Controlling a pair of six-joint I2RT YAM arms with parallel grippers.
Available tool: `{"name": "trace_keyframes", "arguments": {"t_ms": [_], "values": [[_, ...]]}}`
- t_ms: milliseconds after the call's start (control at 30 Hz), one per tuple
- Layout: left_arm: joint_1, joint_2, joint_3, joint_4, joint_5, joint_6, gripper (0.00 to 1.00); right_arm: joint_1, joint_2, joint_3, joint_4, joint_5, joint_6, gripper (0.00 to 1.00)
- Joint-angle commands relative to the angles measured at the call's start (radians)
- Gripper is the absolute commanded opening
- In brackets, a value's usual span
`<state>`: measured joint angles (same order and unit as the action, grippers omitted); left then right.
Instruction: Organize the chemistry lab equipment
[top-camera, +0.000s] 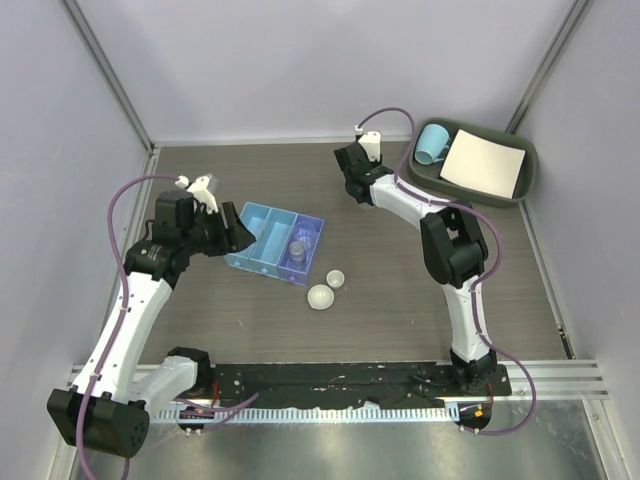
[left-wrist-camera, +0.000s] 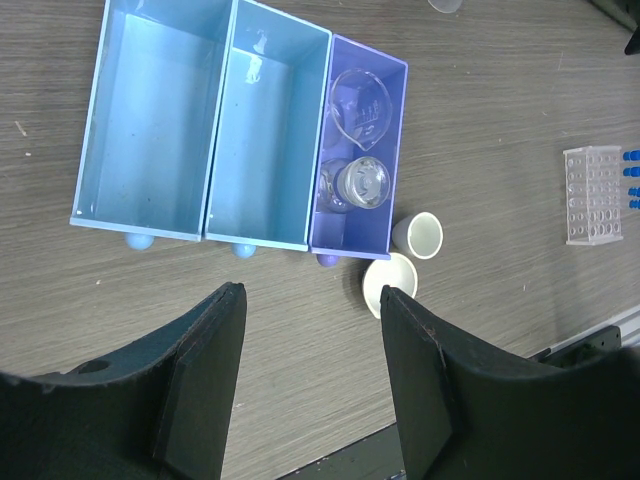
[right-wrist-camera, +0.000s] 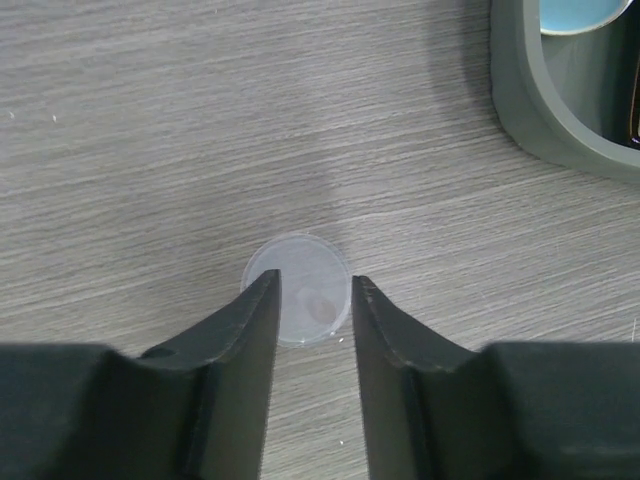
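Near the far edge of the tabletop, the right gripper (right-wrist-camera: 310, 287) hangs narrowly parted and empty over a small clear round object (right-wrist-camera: 297, 260), while the left gripper (left-wrist-camera: 312, 297), spread wide, hovers beside the blue three-compartment plastic tray (left-wrist-camera: 218, 130) at mid-table.

Blue-capped tubes (left-wrist-camera: 632, 172) and light-blue mug (right-wrist-camera: 575, 14), each partly beyond the frame edge.

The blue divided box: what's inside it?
Its purple end compartment holds two clear vessels; both light-blue compartments look empty. Whether anything lies beneath the vessels can't be seen.
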<state>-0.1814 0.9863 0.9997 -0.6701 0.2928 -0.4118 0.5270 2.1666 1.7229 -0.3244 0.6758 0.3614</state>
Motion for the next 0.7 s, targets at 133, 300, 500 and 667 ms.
{"name": "trace_keyframes", "arguments": {"t_ms": [133, 300, 500, 667], "values": [[-0.001, -0.003, 0.002, 0.026, 0.002, 0.008, 0.6, -0.002, 0.005, 0.078, 0.015, 0.051, -0.024, 0.19], [-0.003, 0.006, 0.004, 0.021, -0.024, 0.005, 0.6, -0.002, 0.012, 0.084, 0.007, 0.051, -0.022, 0.02], [-0.003, 0.014, 0.002, 0.018, -0.04, 0.007, 0.6, -0.002, 0.004, 0.073, 0.002, 0.05, -0.015, 0.01], [0.0, 0.031, 0.004, 0.017, -0.075, -0.004, 0.6, 0.017, -0.063, 0.034, 0.011, 0.027, -0.012, 0.01]]}}
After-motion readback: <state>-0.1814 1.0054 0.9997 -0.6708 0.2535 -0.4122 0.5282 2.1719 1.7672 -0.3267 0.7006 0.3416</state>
